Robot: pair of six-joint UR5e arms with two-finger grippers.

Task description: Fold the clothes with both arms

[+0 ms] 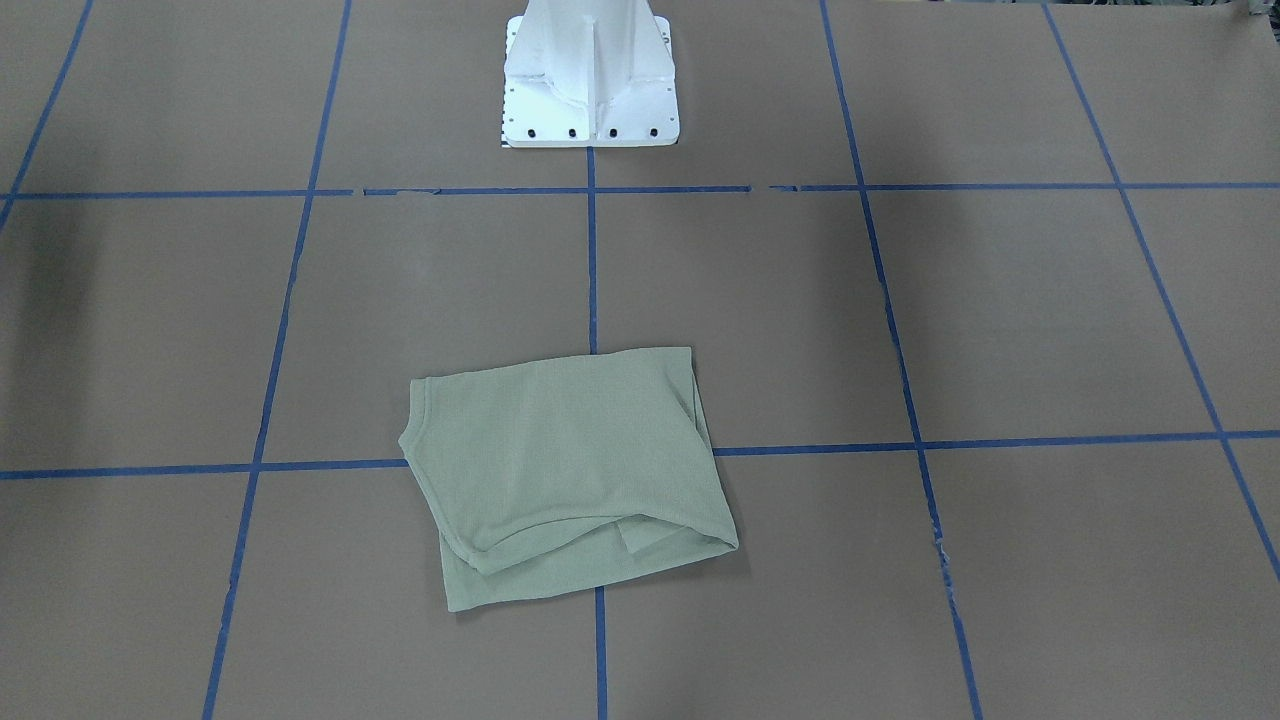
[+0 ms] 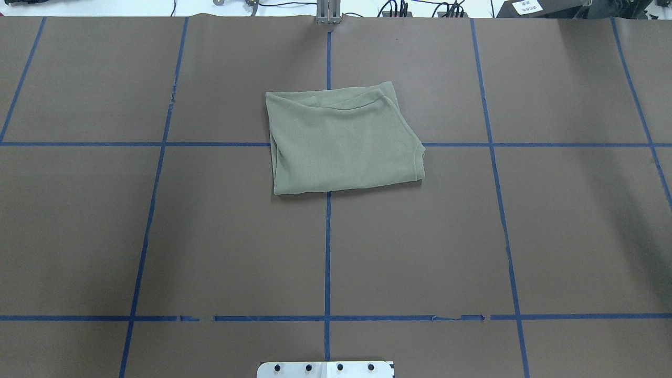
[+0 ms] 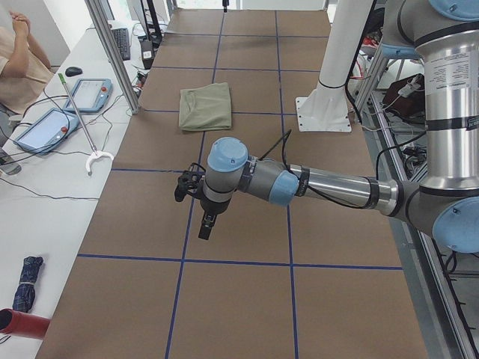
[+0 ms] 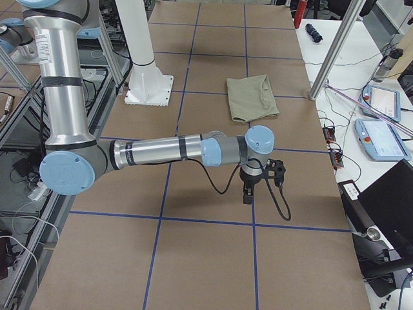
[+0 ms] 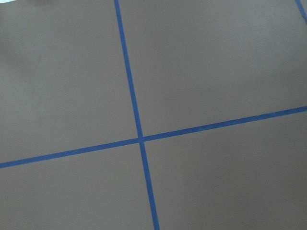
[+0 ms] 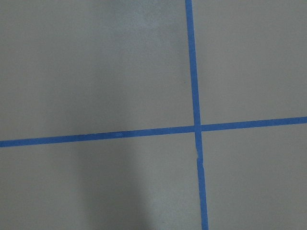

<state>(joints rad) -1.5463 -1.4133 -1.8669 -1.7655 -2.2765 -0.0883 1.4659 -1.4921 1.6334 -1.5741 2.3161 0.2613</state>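
Observation:
The sage-green shirt (image 1: 560, 470) lies folded into a compact rectangle on the brown table, across the centre tape line (image 2: 341, 139). It also shows in the left side view (image 3: 206, 105) and in the right side view (image 4: 251, 97). No arm shows in the overhead or front-facing views. My left gripper (image 3: 206, 224) hangs over bare table far from the shirt. My right gripper (image 4: 248, 192) hangs over bare table at the other end. I cannot tell whether either is open or shut. Both wrist views show only table and blue tape.
The white pedestal base (image 1: 590, 80) stands at the robot's side of the table. Blue tape lines (image 2: 328, 252) grid the brown surface. Metal posts (image 3: 112, 52), teach pendants (image 3: 45, 127) and a seated operator (image 3: 15, 60) are beside the far edge.

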